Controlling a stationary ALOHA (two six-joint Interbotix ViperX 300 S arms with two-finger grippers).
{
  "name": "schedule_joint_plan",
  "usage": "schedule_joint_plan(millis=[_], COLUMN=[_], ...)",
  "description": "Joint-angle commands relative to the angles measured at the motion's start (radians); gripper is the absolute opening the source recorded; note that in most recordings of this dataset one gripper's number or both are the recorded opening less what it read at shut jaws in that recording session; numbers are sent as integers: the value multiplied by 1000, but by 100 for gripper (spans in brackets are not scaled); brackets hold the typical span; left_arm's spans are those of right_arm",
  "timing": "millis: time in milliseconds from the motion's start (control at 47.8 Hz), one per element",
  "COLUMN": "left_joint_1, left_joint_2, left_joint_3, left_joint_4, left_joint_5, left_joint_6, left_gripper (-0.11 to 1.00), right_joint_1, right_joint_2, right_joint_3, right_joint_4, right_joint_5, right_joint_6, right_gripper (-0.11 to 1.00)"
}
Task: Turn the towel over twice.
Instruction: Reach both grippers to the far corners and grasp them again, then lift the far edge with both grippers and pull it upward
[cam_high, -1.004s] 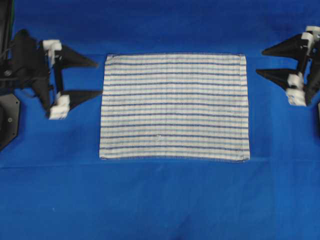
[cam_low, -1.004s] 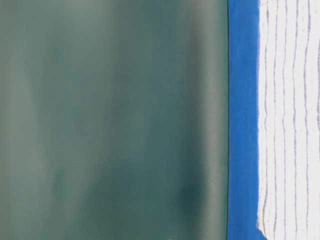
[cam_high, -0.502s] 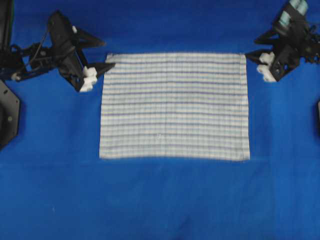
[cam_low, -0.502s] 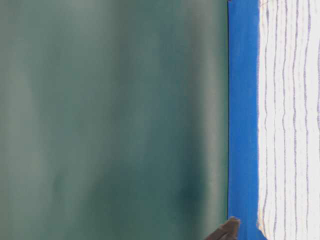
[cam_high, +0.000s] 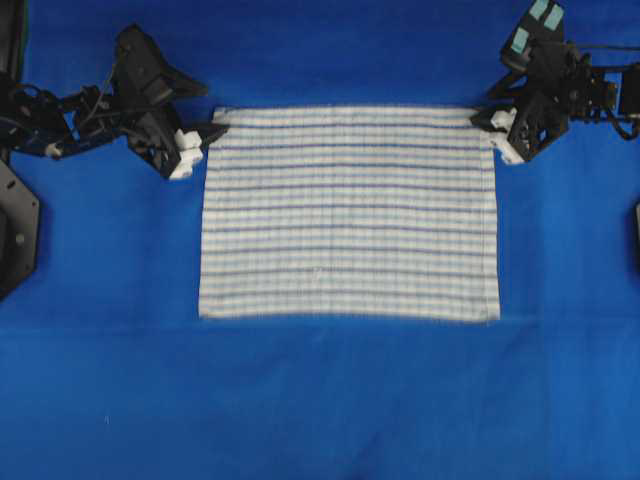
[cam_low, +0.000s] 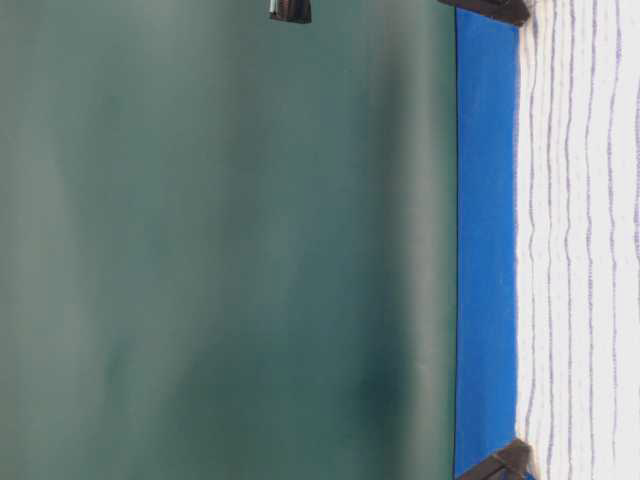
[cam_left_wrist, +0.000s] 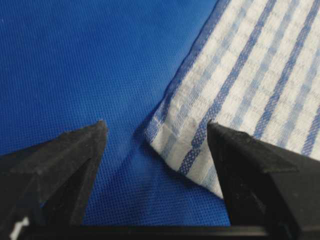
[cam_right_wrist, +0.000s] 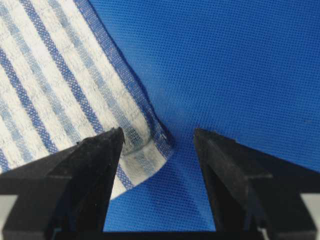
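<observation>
The towel (cam_high: 348, 212), white with thin blue stripes, lies flat on the blue cover. My left gripper (cam_high: 213, 108) is at its far left corner and my right gripper (cam_high: 482, 108) at its far right corner. In the left wrist view the towel (cam_left_wrist: 240, 75) has its corner between the open fingers of the left gripper (cam_left_wrist: 156, 125), one fingertip on the cloth and one on the cover. In the right wrist view the right gripper (cam_right_wrist: 158, 131) straddles the slightly puckered corner of the towel (cam_right_wrist: 60, 75) the same way. Dark fingertips (cam_low: 505, 462) flank the towel (cam_low: 580, 250) at table level.
The plain blue table cover (cam_high: 320, 400) spreads all round the towel, with wide room in front. A black arm base (cam_high: 15, 230) sits at the left edge. A dark green backdrop (cam_low: 220, 250) stands behind the table.
Both grippers have swung from the towel's sides up to its far corners and tilted down onto them. The towel itself has stayed flat in place.
</observation>
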Motion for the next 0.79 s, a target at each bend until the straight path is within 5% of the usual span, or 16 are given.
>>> schedule_joint_plan(millis=[0,146,335,481,774], left_joint_1=[5,3,3,3,3], left_joint_2=[11,55,66,58,-55], left_joint_3=[-17,-34,-43,-32,-41], left_joint_4=[2,2,2,2,2], left_joint_5=[-3,12,41,52,156], left_joint_6=[0,0,2,3,9], left_gripper=[71,52,26,6,5], right_joint_1=[-5,-5,-5,-5,-5], right_joint_2=[-2,20,26,21,-35], right_joint_3=[-9,-9,-3,2,-2], right_joint_4=[0,-2,-2,-2,5], right_joint_5=[9,20,18,18,21], right_joint_6=[0,-2,-2,0,6], right_gripper=[63,51,6,6,6])
